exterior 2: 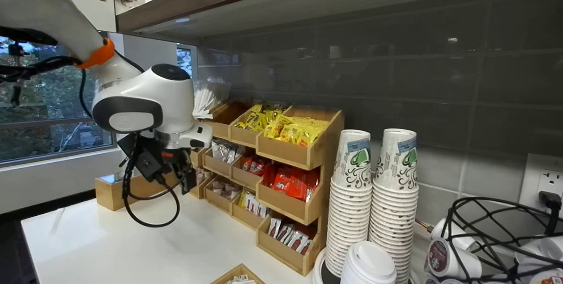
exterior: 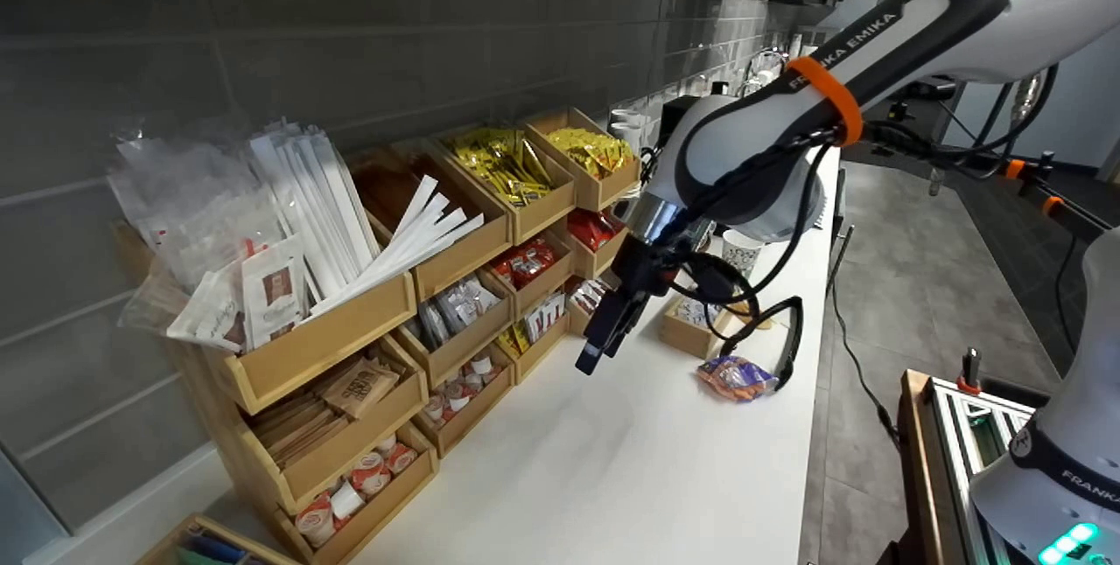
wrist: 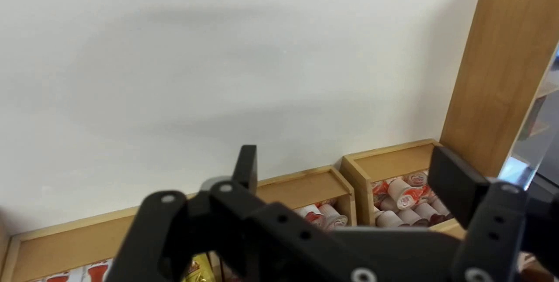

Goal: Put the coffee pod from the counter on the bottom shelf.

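Note:
My gripper [wrist: 345, 155] is open, with nothing between its fingers in the wrist view. It hangs above the white counter [exterior: 595, 469], in front of the stepped rack, in both exterior views [exterior: 599, 353] [exterior 2: 188, 179]. The bottom shelf [exterior: 479, 419] is the rack's lowest row of bins; it also shows in the wrist view [wrist: 301, 186]. Whitish capsules with reddish marks [wrist: 401, 192] lie heaped in two of its bins, beyond the fingers; they also show in an exterior view [exterior: 367, 477]. I see no single coffee pod on the counter in any view.
The higher tiers [exterior: 560, 206] hold packets and white sticks. A small wooden box [exterior: 687, 333] and a purple-orange bag [exterior: 737, 377] stand on the counter. Another wooden box [exterior 2: 110, 194] stands at the rack's end. Cup stacks [exterior 2: 349, 205] and a wire basket [exterior 2: 497, 213] stand beside the rack.

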`<state>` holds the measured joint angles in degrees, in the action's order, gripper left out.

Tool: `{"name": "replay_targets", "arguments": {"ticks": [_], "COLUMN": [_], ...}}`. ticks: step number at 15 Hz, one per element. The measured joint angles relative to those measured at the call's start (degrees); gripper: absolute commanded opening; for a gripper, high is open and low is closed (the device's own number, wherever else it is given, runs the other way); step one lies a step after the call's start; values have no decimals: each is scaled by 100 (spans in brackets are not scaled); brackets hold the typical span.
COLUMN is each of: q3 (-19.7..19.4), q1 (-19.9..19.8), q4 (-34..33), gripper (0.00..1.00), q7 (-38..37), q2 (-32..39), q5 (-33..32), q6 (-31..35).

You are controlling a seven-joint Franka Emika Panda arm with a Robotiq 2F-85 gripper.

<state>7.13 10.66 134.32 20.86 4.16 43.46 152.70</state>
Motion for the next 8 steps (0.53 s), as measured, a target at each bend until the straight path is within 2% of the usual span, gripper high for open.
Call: {"name": "replay_targets", "arguments": {"ticks": [4, 8], "q3": [0, -1], "q1": [-93, -147], "q4": [437, 856], "gripper": [100, 100], "q7": [-876, -1060], "q2": [-544, -1111], "q5": [-1423, -2196], "q6": [0, 0]}}
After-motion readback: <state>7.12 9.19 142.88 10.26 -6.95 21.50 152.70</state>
